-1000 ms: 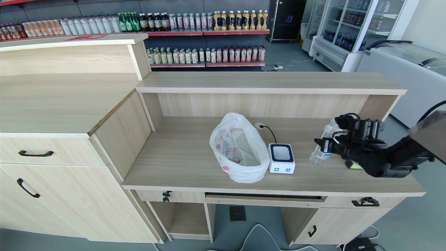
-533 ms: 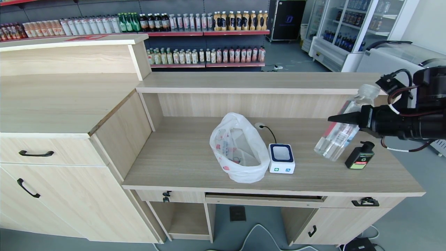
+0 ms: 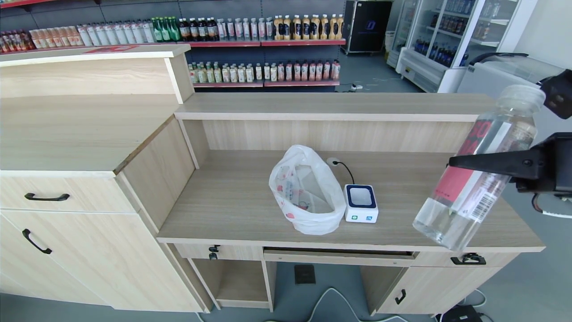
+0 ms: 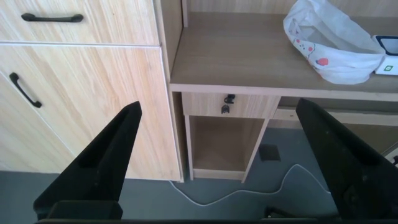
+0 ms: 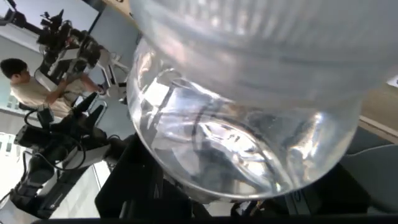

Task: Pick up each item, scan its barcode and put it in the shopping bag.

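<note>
A clear water bottle (image 3: 478, 170) with a red-and-white label and a barcode hangs tilted above the counter's right end, cap up. My right gripper (image 3: 500, 154) is shut on its middle, one black finger (image 3: 491, 161) crossing the label. The bottle's cap sits close in the right wrist view. The white shopping bag (image 3: 308, 197) stands open mid-counter, with the white scanner (image 3: 361, 203) touching its right side. My left gripper (image 4: 217, 186) hangs open and holds nothing, low in front of the counter; the bag (image 4: 333, 43) lies beyond it.
The wooden counter (image 3: 232, 201) has a raised ledge (image 3: 339, 105) along the back and a taller cabinet (image 3: 80, 134) on its left. A cable (image 3: 344, 167) runs from the scanner to the back wall. A keyed drawer (image 4: 227, 106) sits under the counter edge.
My right gripper has lifted the bottle off the counter, up and toward the camera. A black pump bottle seen half a second ago now lies hidden behind it.
</note>
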Robot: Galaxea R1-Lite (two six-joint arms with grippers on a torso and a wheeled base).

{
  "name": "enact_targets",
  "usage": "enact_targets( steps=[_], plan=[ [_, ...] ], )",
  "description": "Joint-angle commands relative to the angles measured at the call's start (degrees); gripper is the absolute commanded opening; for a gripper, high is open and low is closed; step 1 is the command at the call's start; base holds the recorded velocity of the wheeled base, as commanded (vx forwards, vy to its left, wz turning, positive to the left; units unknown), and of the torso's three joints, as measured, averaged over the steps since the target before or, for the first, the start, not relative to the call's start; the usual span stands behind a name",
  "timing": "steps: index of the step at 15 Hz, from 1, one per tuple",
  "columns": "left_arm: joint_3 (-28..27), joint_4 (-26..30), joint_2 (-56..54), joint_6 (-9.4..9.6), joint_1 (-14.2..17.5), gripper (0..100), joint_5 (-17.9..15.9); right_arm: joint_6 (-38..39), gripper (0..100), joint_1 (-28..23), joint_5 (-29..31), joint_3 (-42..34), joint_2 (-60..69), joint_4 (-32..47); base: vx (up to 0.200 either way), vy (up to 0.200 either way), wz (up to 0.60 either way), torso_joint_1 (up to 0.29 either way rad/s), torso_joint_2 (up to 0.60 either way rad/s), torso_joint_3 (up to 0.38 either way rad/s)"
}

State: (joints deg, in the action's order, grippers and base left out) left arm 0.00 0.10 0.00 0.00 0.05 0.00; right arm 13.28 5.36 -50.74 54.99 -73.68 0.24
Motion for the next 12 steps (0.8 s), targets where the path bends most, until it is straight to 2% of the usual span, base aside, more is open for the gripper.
enact_targets(
  steps=[1,3,5,7,9,12],
  plan=[
    [0.0,0.0,0.1,0.00,0.0,100,0.0,-0.1,0,2.6,0.3,-1.1,5.9,2.9,0.000,0.000,0.00,0.000,0.00,0.000],
    [0.0,0.0,0.1,0.00,0.0,100,0.0,-0.1,0,4.2,6.7,-1.8,7.0,4.1,0.000,0.000,0.00,0.000,0.00,0.000],
    [0.0,0.0,0.1,0.00,0.0,100,0.0,1.0,0,8.7,16.5,-2.6,8.0,4.1,0.000,0.000,0.00,0.000,0.00,0.000],
    [0.0,0.0,0.1,0.00,0.0,100,0.0,3.1,0,10.6,17.8,-2.6,9.3,4.2,0.000,0.000,0.00,0.000,0.00,0.000],
    [0.0,0.0,0.1,0.00,0.0,100,0.0,6.2,0,13.4,21.8,-2.3,9.3,4.3,0.000,0.000,0.00,0.000,0.00,0.000],
    [0.0,0.0,0.1,0.00,0.0,100,0.0,8.0,0,15.6,22.1,-2.3,10.4,7.7,0.000,0.000,0.00,0.000,0.00,0.000]
  ],
)
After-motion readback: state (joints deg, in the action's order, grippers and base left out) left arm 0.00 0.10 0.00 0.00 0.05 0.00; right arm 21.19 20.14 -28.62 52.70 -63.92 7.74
